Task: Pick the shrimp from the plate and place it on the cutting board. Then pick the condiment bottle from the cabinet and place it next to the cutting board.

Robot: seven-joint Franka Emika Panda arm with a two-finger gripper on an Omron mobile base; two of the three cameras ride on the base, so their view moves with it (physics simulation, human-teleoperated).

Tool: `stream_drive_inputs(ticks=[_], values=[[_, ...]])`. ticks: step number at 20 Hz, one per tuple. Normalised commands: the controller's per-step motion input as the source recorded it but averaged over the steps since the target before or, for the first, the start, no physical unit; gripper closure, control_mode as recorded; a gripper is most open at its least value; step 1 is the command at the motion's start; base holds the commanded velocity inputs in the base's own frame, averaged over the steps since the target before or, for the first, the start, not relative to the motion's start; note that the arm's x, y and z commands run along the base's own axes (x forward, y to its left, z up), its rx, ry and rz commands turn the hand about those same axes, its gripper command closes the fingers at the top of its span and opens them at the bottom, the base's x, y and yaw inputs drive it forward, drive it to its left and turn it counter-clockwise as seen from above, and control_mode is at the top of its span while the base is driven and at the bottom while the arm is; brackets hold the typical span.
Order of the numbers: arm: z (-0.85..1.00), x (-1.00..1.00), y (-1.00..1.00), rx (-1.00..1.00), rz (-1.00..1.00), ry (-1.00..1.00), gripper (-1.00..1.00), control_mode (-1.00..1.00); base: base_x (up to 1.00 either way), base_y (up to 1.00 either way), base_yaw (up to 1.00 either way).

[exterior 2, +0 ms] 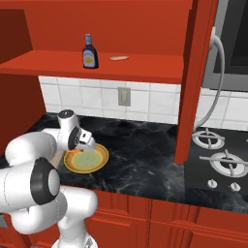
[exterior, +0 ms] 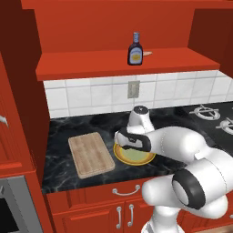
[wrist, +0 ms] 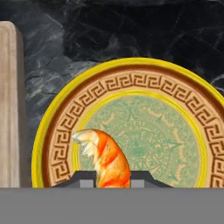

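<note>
The orange shrimp (wrist: 107, 159) lies on the left part of the plate (wrist: 131, 65), whose yellow rim surrounds a pale green centre. My gripper (wrist: 113, 180) is shut on the shrimp, one fingertip pressed against each side. From the base, the hand hangs low over the plate (exterior: 150, 159) (exterior 2: 99, 163), and a bit of the shrimp (exterior 2: 73, 151) peeks out under it. The tan cutting board (exterior: 90, 154) (wrist: 8, 109) lies just left of the plate. The dark condiment bottle (exterior: 134, 49) (exterior 2: 89, 52) stands upright on the red cabinet shelf (exterior: 91, 63) (exterior 2: 48, 60) above the counter.
A small flat tan thing (exterior 2: 118, 58) lies on the shelf right of the bottle. Stove burners (exterior 2: 213, 140) (exterior: 205, 111) sit to the right on the black marble counter (exterior 2: 140, 145). A red vertical panel (exterior 2: 191, 82) stands between plate and stove. Red drawers (exterior: 125, 191) run below.
</note>
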Motion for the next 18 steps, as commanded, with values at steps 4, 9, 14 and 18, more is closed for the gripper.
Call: stream_drive_inputs(ticks=[4, 9, 14, 18], values=[[0.00, -0.11, 0.29, 0.00, 0.00, 0.00, 1.00, -1.00, 0.00, 0.00, 0.00], [0.00, -0.12, 0.26, 0.04, 0.00, 0.00, 1.00, -1.00, 0.00, 0.00, 0.00], [0.00, -0.12, 0.31, 0.04, 0.00, 0.00, 1.00, -1.00, 0.00, 0.00, 0.00], [0.00, -0.09, 0.37, 0.04, 0.00, 0.00, 1.00, -1.00, 0.00, 0.00, 0.00]])
